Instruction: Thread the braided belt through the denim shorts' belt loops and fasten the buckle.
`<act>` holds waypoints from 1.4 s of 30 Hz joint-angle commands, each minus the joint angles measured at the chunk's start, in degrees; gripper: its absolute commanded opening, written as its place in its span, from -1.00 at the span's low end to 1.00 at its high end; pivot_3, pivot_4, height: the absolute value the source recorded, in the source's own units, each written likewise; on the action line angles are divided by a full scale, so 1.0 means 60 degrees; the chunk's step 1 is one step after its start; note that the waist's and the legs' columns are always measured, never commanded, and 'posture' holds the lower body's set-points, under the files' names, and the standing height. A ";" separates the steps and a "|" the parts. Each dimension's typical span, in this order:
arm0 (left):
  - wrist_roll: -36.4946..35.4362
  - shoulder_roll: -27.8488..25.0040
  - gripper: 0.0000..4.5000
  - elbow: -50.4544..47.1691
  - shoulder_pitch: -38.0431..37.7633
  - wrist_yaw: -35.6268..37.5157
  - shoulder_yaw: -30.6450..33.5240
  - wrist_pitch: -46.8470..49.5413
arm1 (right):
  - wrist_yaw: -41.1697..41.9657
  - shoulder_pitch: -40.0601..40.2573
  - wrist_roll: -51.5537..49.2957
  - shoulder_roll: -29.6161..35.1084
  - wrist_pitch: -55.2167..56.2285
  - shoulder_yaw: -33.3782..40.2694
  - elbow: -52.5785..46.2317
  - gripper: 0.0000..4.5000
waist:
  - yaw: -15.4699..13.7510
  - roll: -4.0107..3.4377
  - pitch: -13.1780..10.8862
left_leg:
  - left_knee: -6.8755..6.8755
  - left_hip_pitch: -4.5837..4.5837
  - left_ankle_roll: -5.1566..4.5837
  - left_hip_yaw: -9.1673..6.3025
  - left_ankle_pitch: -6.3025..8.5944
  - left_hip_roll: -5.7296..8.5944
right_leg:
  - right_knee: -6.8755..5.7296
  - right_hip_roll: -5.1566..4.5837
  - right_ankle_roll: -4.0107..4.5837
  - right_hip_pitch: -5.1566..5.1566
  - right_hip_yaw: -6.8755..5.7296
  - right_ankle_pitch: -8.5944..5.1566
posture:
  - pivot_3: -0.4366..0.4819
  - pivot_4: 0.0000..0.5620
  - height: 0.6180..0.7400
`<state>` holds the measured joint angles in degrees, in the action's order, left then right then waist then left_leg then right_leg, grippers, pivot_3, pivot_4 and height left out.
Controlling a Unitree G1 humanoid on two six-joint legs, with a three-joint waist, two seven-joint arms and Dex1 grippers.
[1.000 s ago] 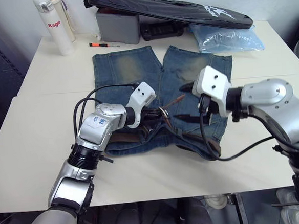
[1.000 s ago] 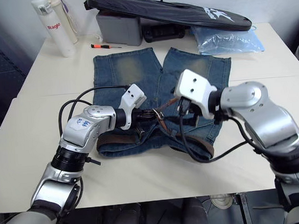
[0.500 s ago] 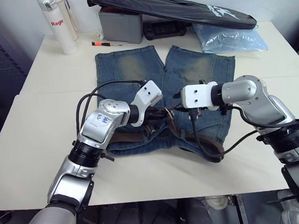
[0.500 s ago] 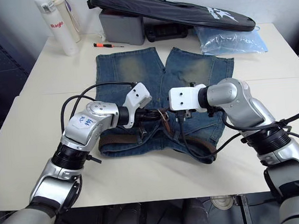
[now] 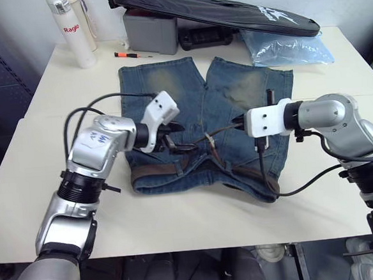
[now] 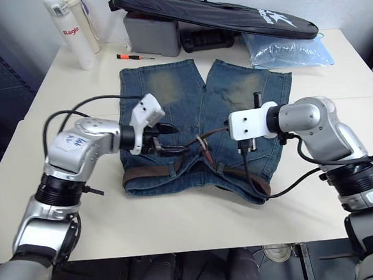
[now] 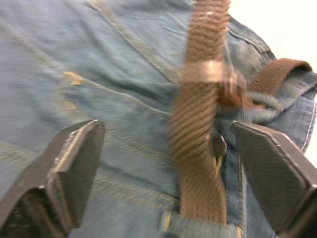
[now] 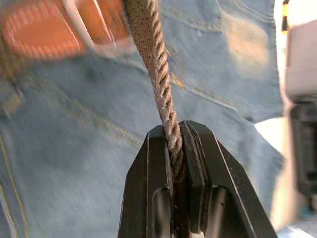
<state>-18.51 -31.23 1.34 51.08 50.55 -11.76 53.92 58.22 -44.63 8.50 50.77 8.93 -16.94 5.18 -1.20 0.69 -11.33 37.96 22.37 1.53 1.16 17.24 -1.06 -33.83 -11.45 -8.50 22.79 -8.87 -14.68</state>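
Note:
The denim shorts (image 5: pixel 170 83) lie flat on the table, waistband toward me. The braided belt (image 5: pixel 156 169) runs along that waistband, and a free stretch rises near the fly, where the buckle (image 5: pixel 207 140) hangs. My right gripper (image 5: pixel 237 125) is shut on this raised strap (image 8: pixel 163 99), holding it taut above the right leg. In the right wrist view the buckle and tan tip (image 8: pixel 49 29) blur past. My left gripper (image 5: pixel 170 136) stands open left of the buckle. Its fingers (image 7: pixel 74 163) straddle the belt (image 7: pixel 198 124) without touching it. I can make out single belt loops.
A white bottle (image 5: pixel 70 26), an orange-handled screwdriver (image 5: pixel 131 55), a grey box (image 5: pixel 148 32), a long black bag (image 5: pixel 216 13) and a pale blue plastic bag (image 5: pixel 282 47) line the table's far side. My right arm's black cable (image 5: pixel 286 191) droops over the shorts' right leg.
My left gripper has opened, let go of the belt and drawn back to the left. My right gripper has closed on the strap and pulled it to the right.

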 commanded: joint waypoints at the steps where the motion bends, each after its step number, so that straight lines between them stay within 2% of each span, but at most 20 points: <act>1: -0.0239 0.0004 0.99 0.0188 0.0361 0.0204 0.0344 -0.0098 | -0.0163 -0.0363 0.0348 0.0389 0.0884 0.0506 0.0417 -1.00 | 0.0000 0.0000 0.0000 | 0.0000 0.0000 0.0000 0.0000 0.0000 0.0000 | 0.0001 0.0000 0.0000 -0.0001 0.0000 0.0000 | -0.05 -0.47 1.00; 6: -0.0466 0.0316 0.99 0.0405 0.0762 0.0050 0.0671 -0.0028 | -0.0206 -0.0865 0.0529 0.0386 0.1201 0.0556 0.1005 -1.00 | 0.0009 0.0003 -0.0002 | 0.0001 0.0001 0.0000 0.0001 0.0000 0.0000 | -0.0001 0.0000 0.0000 0.0000 0.0000 0.0000 | -0.05 -0.47 1.00; 8: -0.0498 0.0700 0.99 0.0426 0.0934 -0.0243 0.0704 0.0023 | 0.0004 -0.1042 0.0401 0.0202 0.0933 0.0485 0.0899 -1.00 | 0.0007 0.0003 -0.0002 | 0.0002 0.0001 0.0000 0.0001 0.0000 0.0000 | 0.0000 0.0000 0.0000 -0.0001 0.0000 0.0000 | -0.05 -0.47 1.00; 17: 0.0383 0.1924 0.99 0.0516 0.1070 -0.1406 -0.0287 -0.0107 | 0.0456 -0.1271 0.0286 -0.0497 -0.0215 0.0490 0.0352 -1.00 | 0.0005 0.0002 -0.0002 | 0.0005 0.0001 0.0000 0.0001 0.0000 0.0000 | -0.0002 0.0001 -0.0001 -0.0003 -0.0001 0.0002 | -0.05 -0.47 1.00; 20: 0.0538 0.2246 0.64 0.0680 0.1142 -0.1758 -0.0297 -0.0075 | 0.0509 -0.1190 0.0225 -0.0561 -0.0512 0.0565 0.0078 -1.00 | 0.0004 0.0003 -0.0002 | 0.0005 0.0001 0.0000 0.0000 0.0000 0.0000 | -0.0002 0.0001 -0.0001 -0.0003 0.0000 0.0002 | -0.05 -0.47 1.00; 27: 0.0296 0.2599 -0.81 0.0636 0.1152 -0.1839 -0.0035 0.0279 | 0.0691 -0.0854 -0.0019 -0.0532 -0.1272 0.0719 -0.0527 -1.00 | 0.0004 0.0002 -0.0002 | 0.0005 0.0000 0.0000 0.0001 0.0000 0.0000 | -0.0003 0.0001 -0.0001 -0.0003 0.0000 0.0002 | -0.05 -0.47 1.00; 28: 0.0282 0.2620 -0.96 0.0641 0.1152 -0.1852 -0.0010 0.0308 | 0.0757 -0.0799 -0.0112 -0.0548 -0.1468 0.0749 -0.0614 -1.00 | 0.0003 0.0002 -0.0002 | 0.0005 0.0000 0.0000 0.0001 0.0000 0.0000 | -0.0002 0.0001 -0.0001 -0.0003 0.0000 0.0002 | -0.05 -0.47 1.00; 29: 0.0252 0.2679 -0.96 0.0669 0.1159 -0.1893 0.0060 0.0317 | 0.0800 -0.0731 -0.0330 -0.0636 -0.1848 0.0848 -0.0750 -1.00 | 0.0002 0.0002 -0.0002 | 0.0005 0.0000 0.0000 0.0001 0.0000 0.0000 | -0.0002 0.0001 -0.0001 -0.0003 0.0000 0.0002 | -0.05 -0.47 1.00; 31: 0.0127 0.2847 -1.00 0.0700 0.1161 -0.2039 0.0317 0.0463 | 0.0932 -0.0555 -0.0962 -0.0818 -0.2785 0.1113 -0.1249 -0.56 | -0.0002 0.0002 -0.0002 | 0.0006 0.0001 0.0000 0.0001 0.0000 0.0000 | -0.0002 0.0001 -0.0001 -0.0003 -0.0001 0.0002 | -0.05 -0.47 1.00; 32: 0.0065 0.2920 -1.00 0.0711 0.1153 -0.2110 0.0444 0.0569 | 0.0981 -0.0471 -0.1167 -0.0854 -0.3132 0.1219 -0.1456 -0.46 | -0.0003 0.0002 -0.0002 | 0.0007 0.0002 0.0000 0.0000 0.0000 0.0000 | -0.0003 0.0001 0.0000 -0.0003 -0.0001 0.0002 | -0.05 -0.47 1.00; 34: -0.0107 0.2993 -1.00 0.0644 0.1042 -0.2297 0.0804 0.0966 | 0.1211 -0.0191 -0.1974 -0.0748 -0.4362 0.1657 -0.2161 -0.08 | -0.0012 0.0002 -0.0002 | 0.0007 0.0001 0.0000 -0.0001 0.0000 0.0000 | -0.0003 0.0001 0.0000 -0.0003 -0.0001 0.0002 | -0.05 -0.47 1.00; 38: -0.0374 0.3029 -1.00 0.0465 0.0780 -0.2714 0.1378 0.1620 | 0.1202 -0.0271 -0.3444 -0.0764 -0.6960 0.2330 -0.3248 0.84 | -0.0019 0.0002 -0.0002 | 0.0010 0.0001 0.0000 -0.0001 0.0000 0.0000 | -0.0006 0.0001 0.0000 -0.0003 0.0000 0.0004 | -0.05 -0.47 1.00; 39: -0.0558 0.3175 -1.00 0.0389 0.0670 -0.2965 0.1785 0.1997 | 0.1134 -0.0331 -0.4050 -0.0853 -0.7974 0.2578 -0.3506 0.97 | -0.0014 0.0002 -0.0001 | 0.0010 0.0000 0.0000 -0.0002 0.0000 0.0000 | -0.0008 0.0001 0.0001 -0.0003 0.0000 0.0004 | -0.05 -0.47 1.00; 42: -0.0959 0.3432 -1.00 0.0105 0.0440 -0.3456 0.2543 0.2893 | 0.0899 -0.0307 -0.5100 -0.0923 -0.9820 0.2915 -0.3899 0.97 | -0.0010 0.0002 -0.0001 | 0.0010 0.0000 0.0000 -0.0004 0.0000 -0.0001 | -0.0008 0.0001 0.0001 -0.0003 0.0000 0.0004 | -0.05 -0.47 1.00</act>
<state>-22.63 -10.79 4.69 53.44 30.81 1.28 69.60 64.18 -46.00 -19.12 45.27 -46.08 -1.35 -16.02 -1.27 0.71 -11.34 38.02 22.37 1.52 1.13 17.24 -1.07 -33.88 -11.45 -8.49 22.77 -8.87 -14.66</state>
